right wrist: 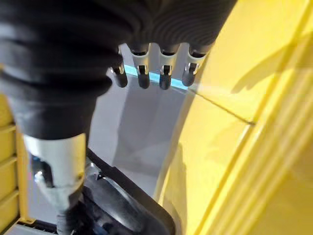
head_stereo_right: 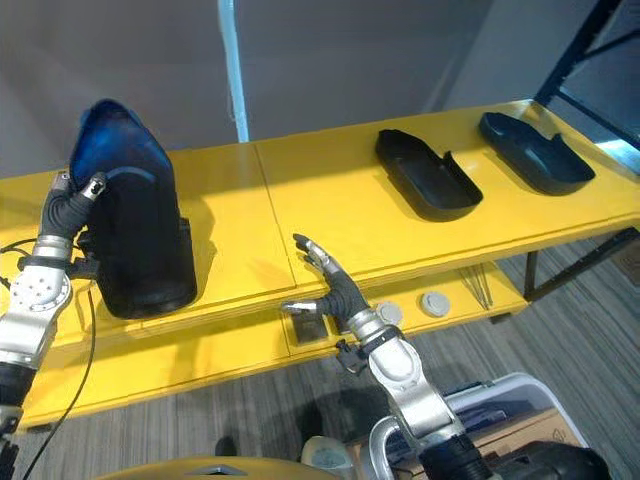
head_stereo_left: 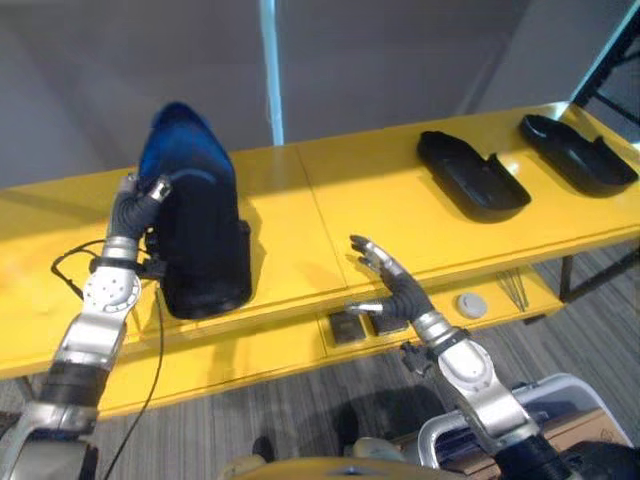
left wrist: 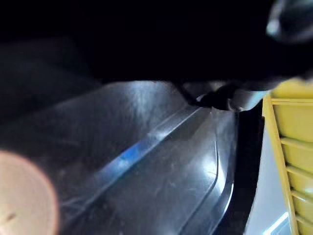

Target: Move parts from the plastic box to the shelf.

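Right hand (head_stereo_left: 392, 283) open, left hand (head_stereo_left: 137, 206) gripping part (head_stereo_left: 195, 225)

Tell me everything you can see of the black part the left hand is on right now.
The black part is held tilted up over the yellow shelf, toward the robot's left end. It looks like glossy moulded plastic, with a wide rounded base near the shelf's front edge and a narrower curved top that shows blue. The left hand grips its upper left edge, fingers curled round it. Two similar parts lie flat further right, apart from it. The right hand hovers open, not touching it.
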You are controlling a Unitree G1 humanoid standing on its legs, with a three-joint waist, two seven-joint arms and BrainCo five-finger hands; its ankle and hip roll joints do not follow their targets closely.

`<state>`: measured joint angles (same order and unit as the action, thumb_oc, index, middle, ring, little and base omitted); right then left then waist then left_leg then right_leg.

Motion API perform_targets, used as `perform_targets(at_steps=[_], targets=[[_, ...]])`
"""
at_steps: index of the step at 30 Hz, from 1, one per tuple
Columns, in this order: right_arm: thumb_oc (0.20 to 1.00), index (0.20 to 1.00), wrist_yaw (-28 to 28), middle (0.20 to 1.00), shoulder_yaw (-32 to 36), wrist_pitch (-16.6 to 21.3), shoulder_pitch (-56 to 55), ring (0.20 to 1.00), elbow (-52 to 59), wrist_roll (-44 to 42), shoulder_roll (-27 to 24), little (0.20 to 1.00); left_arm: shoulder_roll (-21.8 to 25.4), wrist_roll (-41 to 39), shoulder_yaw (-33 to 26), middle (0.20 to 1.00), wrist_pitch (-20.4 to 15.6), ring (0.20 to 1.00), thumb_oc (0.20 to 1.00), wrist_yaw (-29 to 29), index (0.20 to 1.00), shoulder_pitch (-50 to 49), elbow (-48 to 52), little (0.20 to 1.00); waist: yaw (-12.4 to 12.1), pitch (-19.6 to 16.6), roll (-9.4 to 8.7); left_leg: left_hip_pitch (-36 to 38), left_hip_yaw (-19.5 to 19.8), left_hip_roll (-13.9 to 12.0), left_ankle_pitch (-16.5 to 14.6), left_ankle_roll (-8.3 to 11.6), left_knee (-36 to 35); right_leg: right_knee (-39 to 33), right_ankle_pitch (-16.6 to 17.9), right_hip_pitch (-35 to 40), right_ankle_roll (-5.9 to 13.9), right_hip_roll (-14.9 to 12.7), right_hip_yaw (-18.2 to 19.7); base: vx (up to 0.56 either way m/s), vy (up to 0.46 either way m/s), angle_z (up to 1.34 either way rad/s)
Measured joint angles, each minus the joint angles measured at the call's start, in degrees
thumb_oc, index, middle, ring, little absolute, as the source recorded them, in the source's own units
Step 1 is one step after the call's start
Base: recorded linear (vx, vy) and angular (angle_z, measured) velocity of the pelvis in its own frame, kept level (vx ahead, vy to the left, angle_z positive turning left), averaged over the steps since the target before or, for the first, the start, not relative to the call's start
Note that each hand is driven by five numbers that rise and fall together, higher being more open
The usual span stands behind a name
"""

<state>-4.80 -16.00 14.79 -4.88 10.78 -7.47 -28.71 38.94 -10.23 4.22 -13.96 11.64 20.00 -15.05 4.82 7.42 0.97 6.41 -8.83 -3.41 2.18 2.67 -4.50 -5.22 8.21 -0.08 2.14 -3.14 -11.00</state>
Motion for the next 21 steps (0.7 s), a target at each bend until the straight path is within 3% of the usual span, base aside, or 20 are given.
perform_targets(at_steps=[1, 2, 3, 8, 12, 15, 21], targets=[[1.0, 1.0, 0.0, 1.0, 0.0, 0.0, 0.0, 1.0, 0.0, 0.0, 0.0, 1.0, 0.0, 0.0, 0.0, 0.2, 0.0, 0.2, 0.2, 0.0, 0.2, 0.0, 0.0, 0.2, 0.0, 0.0, 0.0, 0.0, 0.0, 0.0, 0.0, 0.0, 0.0, 0.0, 0.0, 0.0, 0.0, 0.0, 0.0, 0.02, 0.015, -0.15], [1.0, 1.0, -0.18, 1.0, 0.4, -0.04, -1.42, 1.0, -0.05, 0.01, -0.11, 1.0, 2.66, -4.45, 4.11, 0.2, 0.79, 0.2, 0.2, -1.01, 0.2, 7.84, -9.67, 0.2, 0.79, -0.02, 0.03, 0.13, -0.73, -0.18, -0.02, 0.0, -0.01, -0.01, -0.11, -0.24, 0.13, 0.18, 0.62, 0.01, 0.02, -0.15], [1.0, 1.0, -0.18, 1.0, 0.4, -0.04, -1.48, 1.0, -0.05, 0.01, -0.07, 1.0, 3.22, -6.05, 4.93, 0.2, 1.16, 0.2, 0.2, -1.29, 0.2, 9.59, -11.96, 0.2, 1.65, -0.04, 0.07, 0.11, -0.85, -0.17, -0.03, 0.01, -0.03, -0.01, -0.1, -0.34, 0.12, 0.2, 0.8, 0.01, 0.021, -0.16], [1.0, 1.0, 0.04, 1.0, -1.3, -0.14, -0.16, 1.0, -0.51, 0.05, -0.15, 1.0, 2.97, -18.59, 12.03, 0.2, 4.18, 0.2, 0.2, -5.61, 0.2, 20.24, -29.3, 0.2, 3.7, -1.46, 0.95, -1.78, -2.43, -0.03, -0.04, 0.17, -0.04, -0.01, 0.51, -3.29, -0.14, 0.32, 2.46, -0.04, 0.013, -0.19], [1.0, 1.0, -0.05, 1.0, -4.43, -0.31, 1.78, 1.0, -0.46, 0.16, -1.73, 1.0, 4.06, -18.4, 14.02, 0.2, 7.4, 0.2, 0.2, -8.3, 0.2, 26.35, -39.89, 0.2, 4.72, -1.46, 1.05, -6.22, -3.26, 0.03, 1.06, 0.28, -0.04, 0.01, 2.03, -7.98, -0.13, 0.4, 3.14, -0.05, -0.013, -0.13], [1.0, 1.0, -0.11, 1.0, -5.13, -0.41, 2.5, 1.0, -0.47, 0.16, -2.72, 1.0, 4.58, -16.43, 14.01, 0.2, 7.71, 0.2, 0.2, -9.83, 0.2, 26.23, -40.75, 0.2, 4.52, -1.22, 1.06, -6.68, -3.25, -0.23, 1.13, 0.35, -0.23, 0.0, 2.12, -8.43, -0.35, 0.67, 3.09, -0.03, -0.014, 0.0], [1.0, 1.0, -0.64, 1.0, -5.75, -0.35, 3.34, 1.0, -0.45, 0.12, -3.5, 1.0, 10.72, -9.93, 14.92, 0.2, 8.3, 0.2, 0.2, -10.92, 0.2, 28.99, -42.54, 0.2, 3.95, 1.33, 0.85, -8.09, -3.17, -0.19, 1.36, 0.5, -0.37, -0.01, 2.32, -9.84, -0.18, 0.62, 3.11, 0.0, 0.0, 0.0]])
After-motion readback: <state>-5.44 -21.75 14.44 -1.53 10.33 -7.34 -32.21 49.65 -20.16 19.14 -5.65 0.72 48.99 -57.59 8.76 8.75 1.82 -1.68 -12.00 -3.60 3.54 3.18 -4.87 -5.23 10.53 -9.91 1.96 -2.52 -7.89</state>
